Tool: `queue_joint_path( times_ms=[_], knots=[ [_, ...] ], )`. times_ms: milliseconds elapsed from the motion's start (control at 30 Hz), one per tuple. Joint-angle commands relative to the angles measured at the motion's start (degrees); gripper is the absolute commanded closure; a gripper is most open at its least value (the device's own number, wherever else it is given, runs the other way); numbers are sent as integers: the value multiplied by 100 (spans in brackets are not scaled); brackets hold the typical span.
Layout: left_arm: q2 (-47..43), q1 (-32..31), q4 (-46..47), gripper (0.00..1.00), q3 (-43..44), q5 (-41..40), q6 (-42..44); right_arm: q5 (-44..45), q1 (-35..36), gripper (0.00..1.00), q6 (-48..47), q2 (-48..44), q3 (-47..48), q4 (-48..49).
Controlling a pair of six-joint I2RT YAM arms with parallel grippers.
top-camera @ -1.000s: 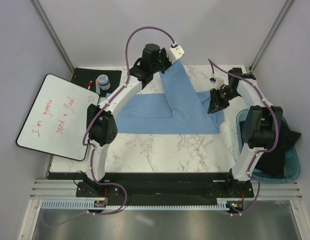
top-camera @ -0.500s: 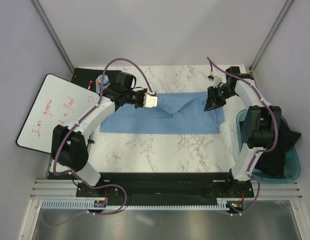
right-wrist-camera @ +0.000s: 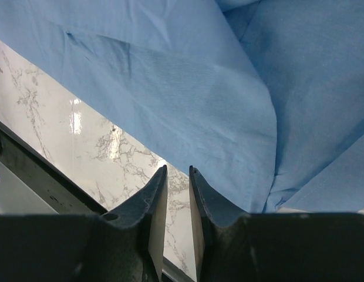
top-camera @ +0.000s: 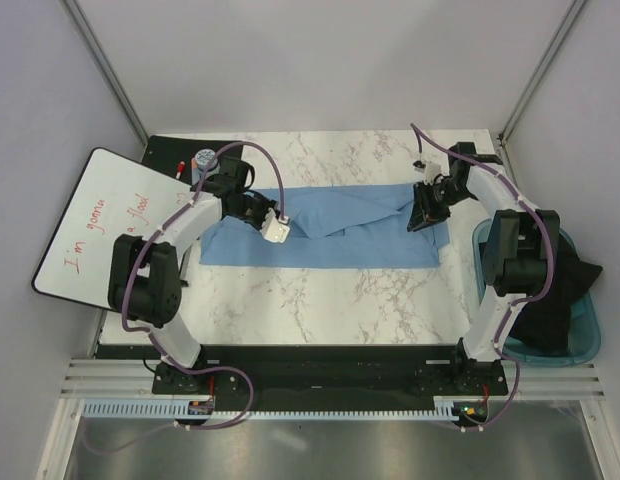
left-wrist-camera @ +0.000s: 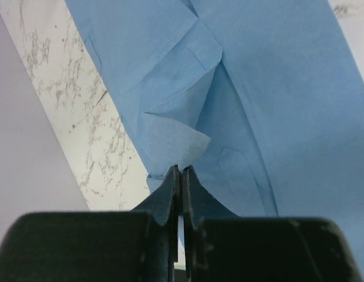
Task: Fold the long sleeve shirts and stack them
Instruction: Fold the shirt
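Note:
One light-blue long sleeve shirt [top-camera: 360, 240] lies spread across the marble table [top-camera: 320, 300], with a folded layer rumpled along its middle. My left gripper [top-camera: 282, 232] sits low over the shirt's left part. In the left wrist view it [left-wrist-camera: 181, 169] is shut on a small corner of the blue cloth [left-wrist-camera: 276, 88]. My right gripper [top-camera: 423, 217] hovers at the shirt's right end. In the right wrist view its jaws [right-wrist-camera: 177, 169] stand slightly open, with only marble between them, and the cloth edge [right-wrist-camera: 188, 70] lies just ahead of the tips.
A whiteboard [top-camera: 105, 235] with red writing leans off the table's left edge. Behind it, a black mat holds a red marker [top-camera: 180, 166] and a small jar [top-camera: 204, 158]. A teal bin [top-camera: 587, 345] with dark cloth stands at the right.
My left arm has swung down and to the left from high at the back, carrying the lifted cloth and laying it over the shirt. The right gripper has barely shifted.

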Motion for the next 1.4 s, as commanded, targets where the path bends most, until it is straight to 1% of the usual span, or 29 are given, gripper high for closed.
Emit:
queue_joint_path(
  times_ms=[0,33,133,200,233,300,333,367,467,500,600,700,733,767,867,933,1000,1033,1267,1300,1367],
  knots=[
    [-57,332,-71,96,-55,44,1587,45,-6,71,-144,-169,-93,57],
    [-74,368,-71,96,-160,26,1946,62,2,71,-162,-169,-111,57],
    [-57,535,-71,94,-309,-149,2510,71,2,71,-188,-160,-128,39],
    [-13,658,-71,86,-345,-237,2652,71,-6,71,-206,-169,-128,22],
    [4,702,-71,83,-389,-298,2783,80,-6,71,-214,-187,-128,13],
    [-4,833,-71,62,-433,-378,2855,97,2,71,-241,-213,-102,-31],
    [-56,878,-79,55,-424,-369,2811,115,2,71,-250,-239,-93,-57],
    [-83,930,-79,51,-416,-361,2776,115,2,71,-276,-248,-76,-75],
    [-188,1203,-123,50,-319,-299,2644,106,2,70,-311,-353,-76,-127],
    [-198,1351,-141,50,-232,-282,2496,115,-6,71,-320,-371,-84,-128],
    [-259,1537,-229,50,-161,-238,2171,203,55,70,-355,-442,-128,-119],
    [-382,1546,-237,49,-248,-97,1941,273,125,71,-259,-450,-163,-14],
    [-408,1537,-238,45,-275,60,1880,326,317,71,-232,-442,-172,21],
    [-417,1520,-238,44,-292,114,1792,352,354,71,-197,-433,-190,65],
    [-400,1388,-229,43,-380,53,1625,440,529,71,-92,-372,-234,197],
    [-304,1265,-220,42,-389,-96,1353,536,643,71,-48,-292,-269,268],
    [-198,1177,-229,37,-459,-219,1317,546,679,71,-21,-240,-313,329],
    [-163,1168,-220,36,-477,-316,1343,546,688,71,-4,-231,-322,329],
    [347,1098,-176,38,-433,-808,1378,607,679,71,-4,-231,-401,321],
    [399,1098,-167,39,-398,-878,1378,633,688,71,-12,-239,-427,338],
    [627,1098,-176,45,-337,-1115,1308,660,688,71,-12,-248,-515,356]
  ],
)
